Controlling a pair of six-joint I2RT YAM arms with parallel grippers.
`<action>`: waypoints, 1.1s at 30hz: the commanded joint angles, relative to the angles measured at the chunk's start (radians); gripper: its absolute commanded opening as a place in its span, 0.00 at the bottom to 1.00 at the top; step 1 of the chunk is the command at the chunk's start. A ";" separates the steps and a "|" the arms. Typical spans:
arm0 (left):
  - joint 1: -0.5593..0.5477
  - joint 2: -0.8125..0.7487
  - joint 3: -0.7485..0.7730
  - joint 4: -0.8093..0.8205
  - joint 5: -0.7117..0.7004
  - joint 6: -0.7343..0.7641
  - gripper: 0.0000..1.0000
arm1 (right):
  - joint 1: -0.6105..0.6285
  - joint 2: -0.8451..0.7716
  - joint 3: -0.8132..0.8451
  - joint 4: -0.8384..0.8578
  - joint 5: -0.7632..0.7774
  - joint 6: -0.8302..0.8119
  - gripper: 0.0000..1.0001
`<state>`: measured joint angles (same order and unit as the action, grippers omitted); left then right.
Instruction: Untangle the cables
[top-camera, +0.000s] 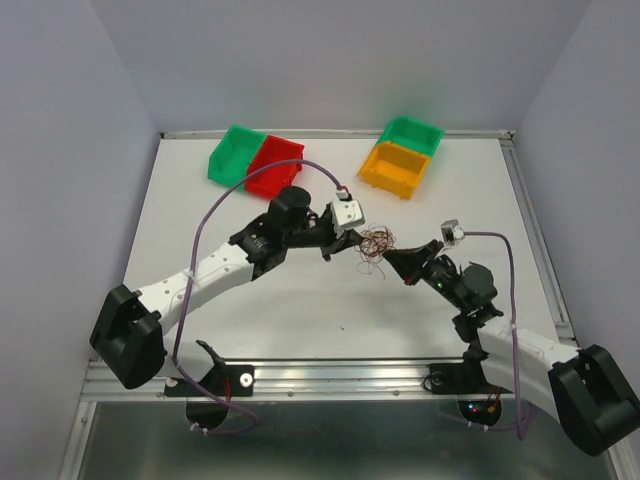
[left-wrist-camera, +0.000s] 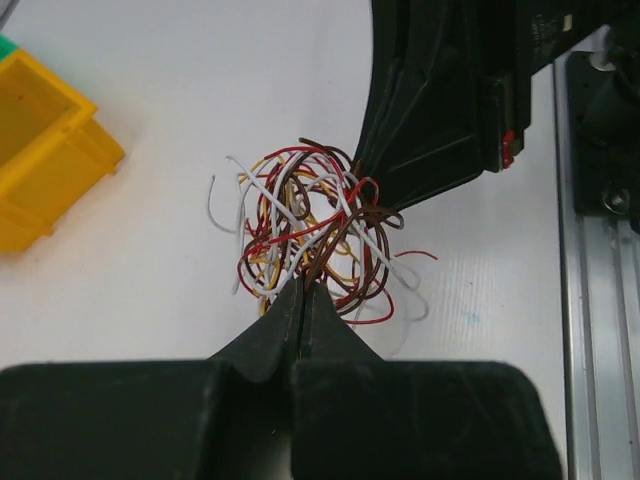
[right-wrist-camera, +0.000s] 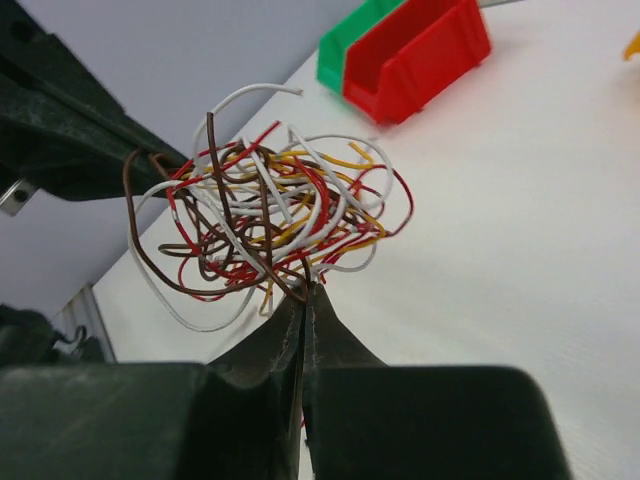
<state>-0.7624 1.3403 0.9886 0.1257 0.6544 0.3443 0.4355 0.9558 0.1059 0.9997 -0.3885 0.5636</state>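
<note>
The cables (top-camera: 377, 246) are a small tangle of red, brown, white and yellow strands held high above the table's middle. My left gripper (top-camera: 350, 248) is shut on strands at the tangle's left side. In the left wrist view its tips (left-wrist-camera: 303, 290) pinch brown and yellow strands of the cables (left-wrist-camera: 310, 235). My right gripper (top-camera: 393, 256) is shut on the tangle's right side. In the right wrist view its tips (right-wrist-camera: 306, 293) clamp a brown strand of the cables (right-wrist-camera: 265, 215), and the left gripper's dark fingers (right-wrist-camera: 70, 130) show behind.
A green bin (top-camera: 236, 152) and a red bin (top-camera: 272, 166) stand at the back left. A green bin (top-camera: 412, 134) and a yellow bin (top-camera: 397, 169) stand at the back right. A metal rail (top-camera: 330, 377) runs along the near edge.
</note>
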 joint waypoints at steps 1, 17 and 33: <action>0.008 -0.062 0.042 0.080 -0.255 -0.079 0.00 | 0.006 -0.038 0.104 -0.123 0.278 -0.036 0.01; 0.311 -0.219 -0.065 0.313 -0.840 -0.298 0.00 | 0.005 -0.308 0.130 -0.720 1.071 0.073 0.01; 0.003 -0.181 -0.085 0.192 -0.159 -0.031 0.03 | 0.006 -0.312 0.035 -0.205 0.081 -0.105 1.00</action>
<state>-0.6678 1.1641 0.8787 0.3386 0.4351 0.1963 0.4397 0.5617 0.1310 0.5823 -0.0189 0.5056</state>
